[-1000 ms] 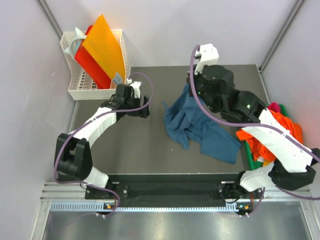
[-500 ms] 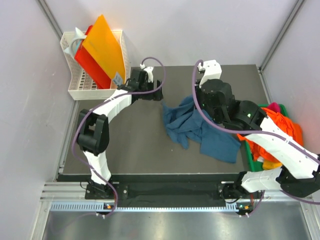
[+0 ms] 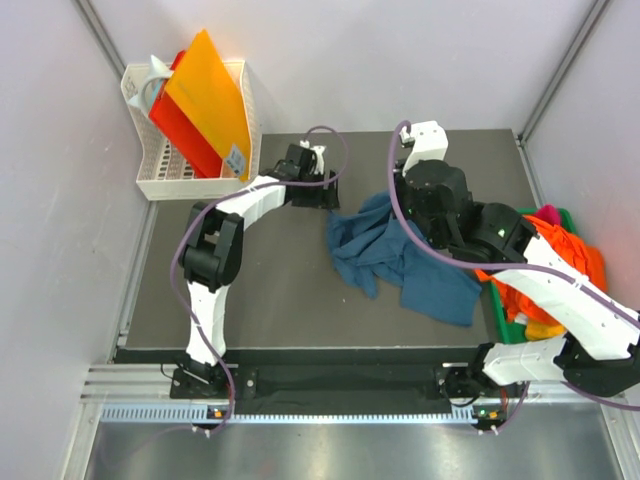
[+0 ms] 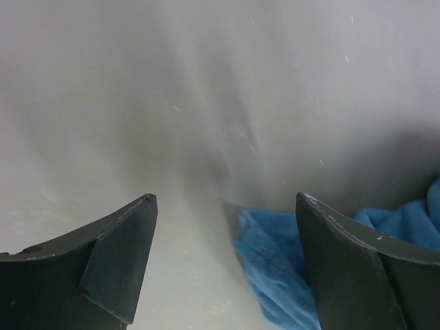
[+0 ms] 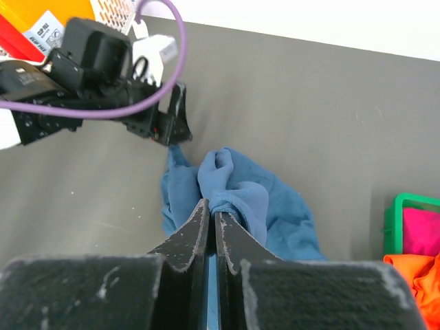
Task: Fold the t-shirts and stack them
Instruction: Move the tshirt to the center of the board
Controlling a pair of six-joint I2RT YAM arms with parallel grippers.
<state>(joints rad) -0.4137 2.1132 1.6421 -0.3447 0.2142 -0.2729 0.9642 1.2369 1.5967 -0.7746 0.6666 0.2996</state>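
A crumpled teal-blue t-shirt (image 3: 400, 260) lies on the dark mat at centre right; it also shows in the right wrist view (image 5: 240, 199). My right gripper (image 5: 212, 210) is shut on a fold of its upper edge and holds that edge raised; in the top view its fingers are hidden under the wrist (image 3: 430, 195). My left gripper (image 3: 330, 196) is open and empty, low over the mat at the shirt's upper left corner (image 4: 275, 268), which lies between its fingers (image 4: 344, 254). Orange, pink and yellow t-shirts (image 3: 545, 265) are piled at the right.
A green tray (image 3: 505, 320) under the pile sits at the mat's right edge. A white basket (image 3: 160, 170) with orange and red sheets stands at the back left. Grey walls close in behind and at both sides.
My left arm has stretched right across the back of the mat, from near the basket to the shirt's corner. My right gripper has lowered slightly with the shirt.
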